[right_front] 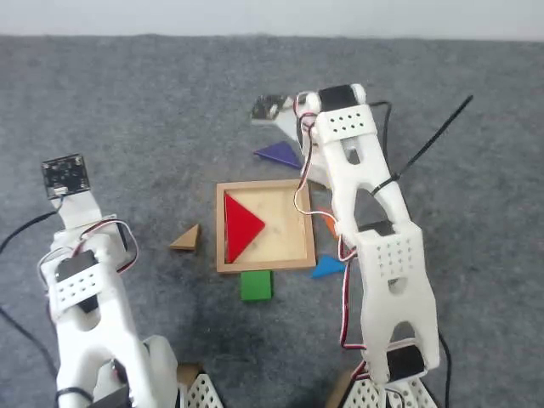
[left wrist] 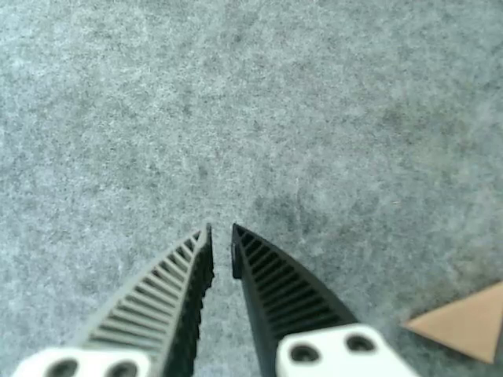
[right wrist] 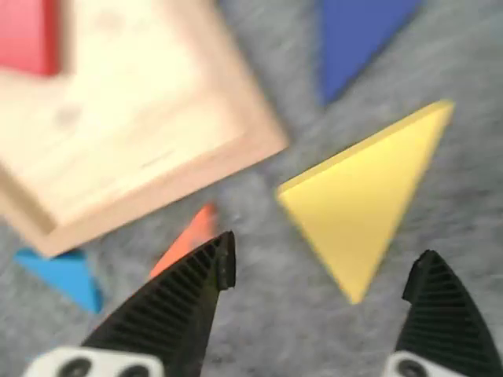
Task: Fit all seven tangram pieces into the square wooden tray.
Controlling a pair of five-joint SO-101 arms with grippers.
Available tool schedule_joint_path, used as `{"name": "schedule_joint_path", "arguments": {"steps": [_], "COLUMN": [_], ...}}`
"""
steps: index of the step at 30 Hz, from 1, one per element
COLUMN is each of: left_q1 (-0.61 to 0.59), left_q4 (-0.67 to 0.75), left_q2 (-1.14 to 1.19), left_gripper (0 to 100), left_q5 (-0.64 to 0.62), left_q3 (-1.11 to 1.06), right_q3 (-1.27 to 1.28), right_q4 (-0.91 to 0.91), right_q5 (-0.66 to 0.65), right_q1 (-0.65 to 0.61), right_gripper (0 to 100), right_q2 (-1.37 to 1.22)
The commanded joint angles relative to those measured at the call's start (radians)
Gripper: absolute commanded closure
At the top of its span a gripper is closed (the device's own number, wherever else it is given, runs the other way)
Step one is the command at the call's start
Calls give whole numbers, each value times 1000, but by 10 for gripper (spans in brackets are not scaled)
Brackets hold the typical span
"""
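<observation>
Right claw (right wrist: pixel 328 255) spread wide over yellow triangle (right wrist: pixel 369 196), beside centre-frame wooden tray (right_front: pixel 263 265) holding red triangle (right_front: pixel 240 225); left claw (left wrist: pixel 221 234) nearly closed, empty, above grey worktop (left wrist: pixel 314 94)

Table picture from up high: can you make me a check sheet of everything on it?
Surface: grey carpet, flat.
Job's things: wooden tray holds only the red triangle; green square, tan triangle, blue triangle, purple triangle, orange piece and yellow triangle lie outside it.
Clutter: nothing seen.
Grippers: left gripper nearly shut, empty, above bare carpet; right gripper open above the yellow triangle.
Cables: wires run along both arms.
Surroundings: pale wall strip behind.
</observation>
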State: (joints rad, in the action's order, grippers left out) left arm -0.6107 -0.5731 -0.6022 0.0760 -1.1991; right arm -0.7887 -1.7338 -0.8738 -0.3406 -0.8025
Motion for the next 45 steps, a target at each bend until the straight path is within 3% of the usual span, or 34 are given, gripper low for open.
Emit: {"name": "schedule_joint_path", "arguments": {"steps": [1,9,22,30,42,45], "left_q1": [6,6,8,8,8,9], "left_q4": [20,20,20,20,20,20], "left_q2": [-31,-31,-31,-31,-31,-31], "left_gripper": [959,959,959,959,959,959], "left_q5": [12,12,12,12,14,14], "left_q3": [35,35,35,35,35,35], "right_q3": [80,25,-8,-8,-8,-8], "right_q4": [79,165,240,240,229,229], "right_q5": [-17,31,87,87,81,81], "right_q1": [1,-21,30,33,35,35], "right_gripper": [649,474,474,705,695,764], "right_q2": [110,-21,-151,-163,-165,-165]}}
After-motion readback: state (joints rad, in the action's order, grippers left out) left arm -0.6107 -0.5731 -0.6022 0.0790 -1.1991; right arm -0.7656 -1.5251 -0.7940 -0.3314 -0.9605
